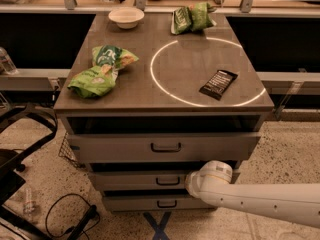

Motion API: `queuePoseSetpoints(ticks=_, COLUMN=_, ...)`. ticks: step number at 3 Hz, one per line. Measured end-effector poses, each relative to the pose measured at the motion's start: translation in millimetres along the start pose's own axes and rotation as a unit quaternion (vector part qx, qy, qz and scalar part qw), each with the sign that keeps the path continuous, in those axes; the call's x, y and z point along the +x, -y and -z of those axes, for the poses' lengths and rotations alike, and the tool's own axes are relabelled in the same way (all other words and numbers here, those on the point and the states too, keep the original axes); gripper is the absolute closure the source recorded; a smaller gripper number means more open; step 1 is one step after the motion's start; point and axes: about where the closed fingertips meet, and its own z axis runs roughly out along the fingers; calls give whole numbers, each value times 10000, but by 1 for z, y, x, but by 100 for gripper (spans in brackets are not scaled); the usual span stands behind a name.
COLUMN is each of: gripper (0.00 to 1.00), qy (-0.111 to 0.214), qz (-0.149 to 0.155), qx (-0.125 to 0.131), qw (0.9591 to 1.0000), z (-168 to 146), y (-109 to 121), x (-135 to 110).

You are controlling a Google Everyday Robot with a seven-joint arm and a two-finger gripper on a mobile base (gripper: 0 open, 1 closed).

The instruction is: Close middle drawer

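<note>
The grey cabinet (165, 91) has three drawers. The middle drawer (130, 180) shows a low grey front with a small dark bar handle (167, 182). It stands out only slightly, about level with the lowest drawer (130, 203). The taller top drawer (110, 146) sticks out a little above it. My white arm (265, 201) reaches in from the lower right. My gripper (192, 183) is at the middle drawer's front, just right of the handle, and its tip is hidden behind the rounded wrist.
On the cabinet top lie two green chip bags (102, 69) (192, 18), a white bowl (126, 17) and a black packet (218, 84). A dark chair frame (22, 149) and a floor cable (70, 219) are at the left. Blue tape (159, 224) marks the floor.
</note>
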Motion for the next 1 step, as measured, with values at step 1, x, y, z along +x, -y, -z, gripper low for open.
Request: queuePoseSetpoints(ticks=1, gripper=100, qy=0, qz=0, qx=0, qw=10000, z=0, y=0, x=0)
